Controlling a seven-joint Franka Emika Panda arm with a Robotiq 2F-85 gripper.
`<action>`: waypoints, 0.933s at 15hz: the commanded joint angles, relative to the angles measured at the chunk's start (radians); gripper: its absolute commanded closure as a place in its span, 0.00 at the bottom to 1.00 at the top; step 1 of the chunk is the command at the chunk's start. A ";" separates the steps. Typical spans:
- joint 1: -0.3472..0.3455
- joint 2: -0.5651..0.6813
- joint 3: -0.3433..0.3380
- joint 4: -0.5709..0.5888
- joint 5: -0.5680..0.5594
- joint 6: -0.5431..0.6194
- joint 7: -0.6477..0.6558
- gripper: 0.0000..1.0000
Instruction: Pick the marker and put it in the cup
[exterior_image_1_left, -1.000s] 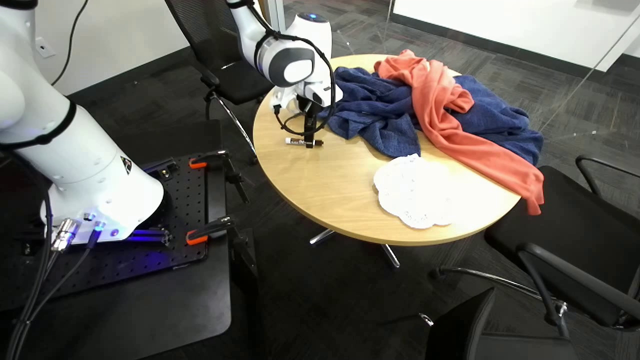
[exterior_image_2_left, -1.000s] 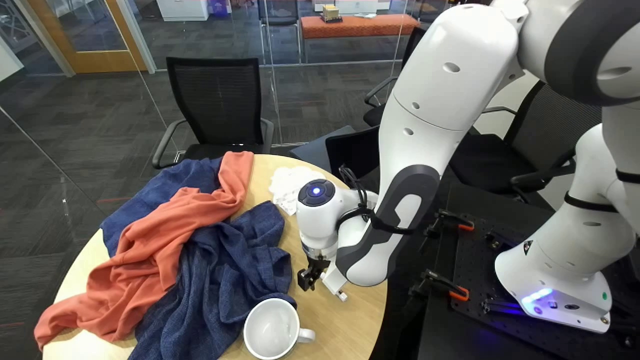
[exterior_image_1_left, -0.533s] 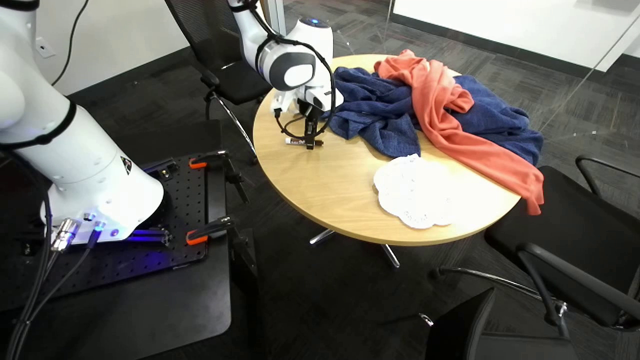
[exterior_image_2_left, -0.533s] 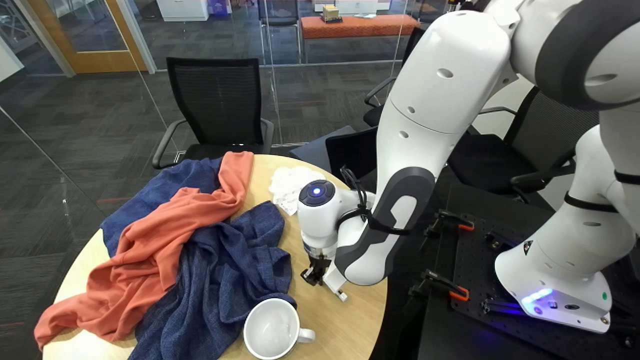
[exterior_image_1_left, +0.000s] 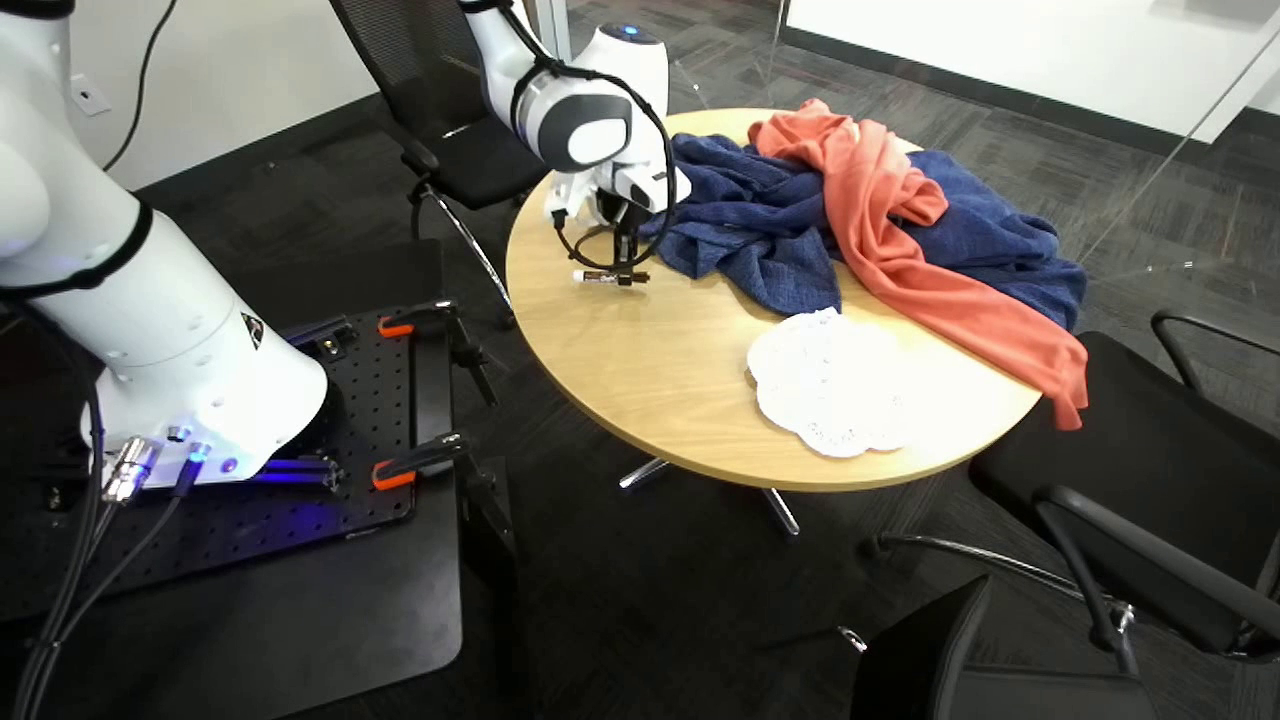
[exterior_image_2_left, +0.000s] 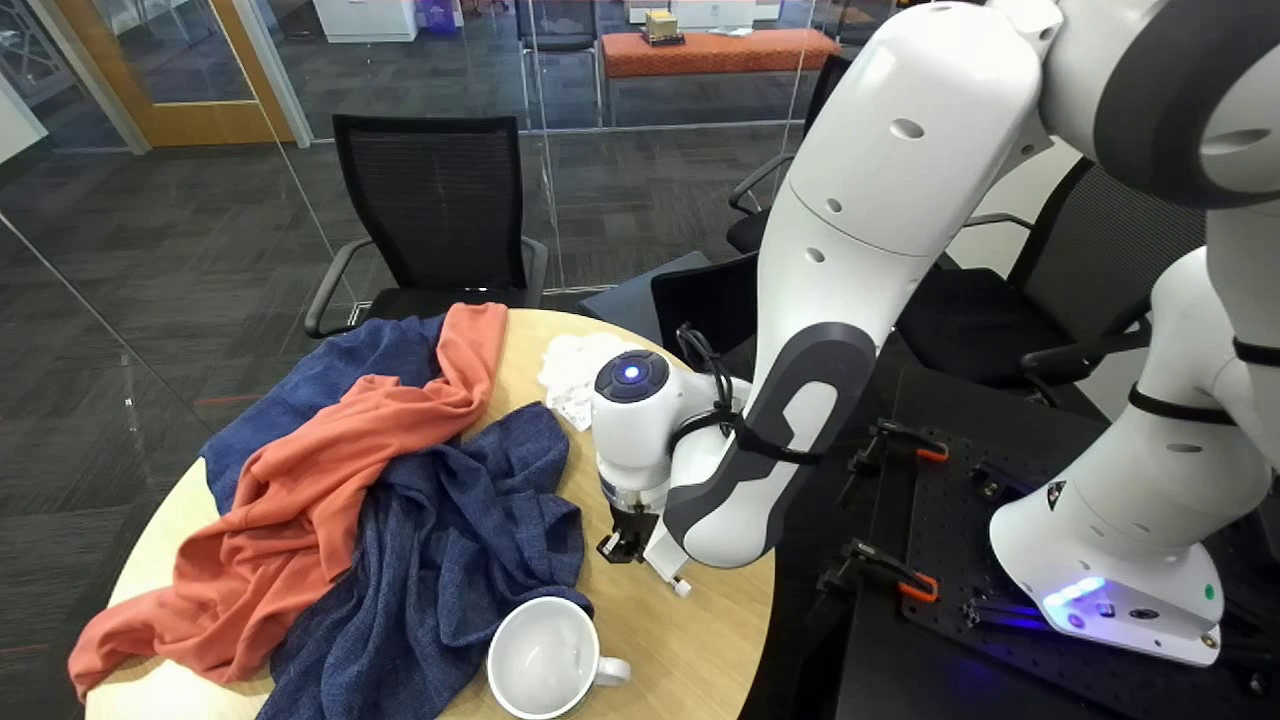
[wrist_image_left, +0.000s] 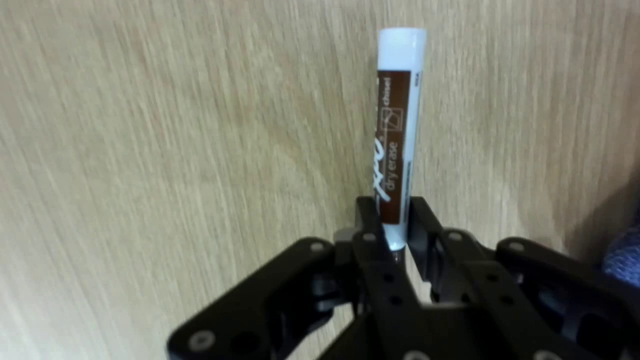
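In the wrist view the marker (wrist_image_left: 395, 125), white with a brown label, stands out from between the black fingers of my gripper (wrist_image_left: 392, 215), which are shut on its lower part near the dark cap. An exterior view shows the marker (exterior_image_1_left: 597, 277) lying level in the gripper (exterior_image_1_left: 625, 275), seemingly just above the table. The white cup (exterior_image_2_left: 541, 660) is upright on the table in an exterior view, its handle pointing away from the cloth. From there the gripper (exterior_image_2_left: 620, 548) appears above the table, beyond the cup, and the marker is mostly hidden.
Crumpled blue cloth (exterior_image_2_left: 480, 520) lies right beside the cup, with an orange cloth (exterior_image_2_left: 330, 470) across it. A white lacy mat (exterior_image_1_left: 835, 385) rests on the round wooden table (exterior_image_1_left: 640, 380). Black chairs (exterior_image_2_left: 430, 200) surround it. A loose cable (exterior_image_1_left: 665, 150) hangs along the wrist.
The gripper dipped slightly to the marker, shut on it, and has since risen a little, bringing the marker up with it. The cup and cloths have stayed put.
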 joint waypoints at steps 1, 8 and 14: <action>-0.014 -0.140 0.020 -0.065 0.026 -0.031 -0.105 0.95; -0.022 -0.367 0.027 -0.093 -0.020 -0.183 -0.250 0.95; -0.055 -0.531 0.048 -0.080 -0.082 -0.328 -0.306 0.95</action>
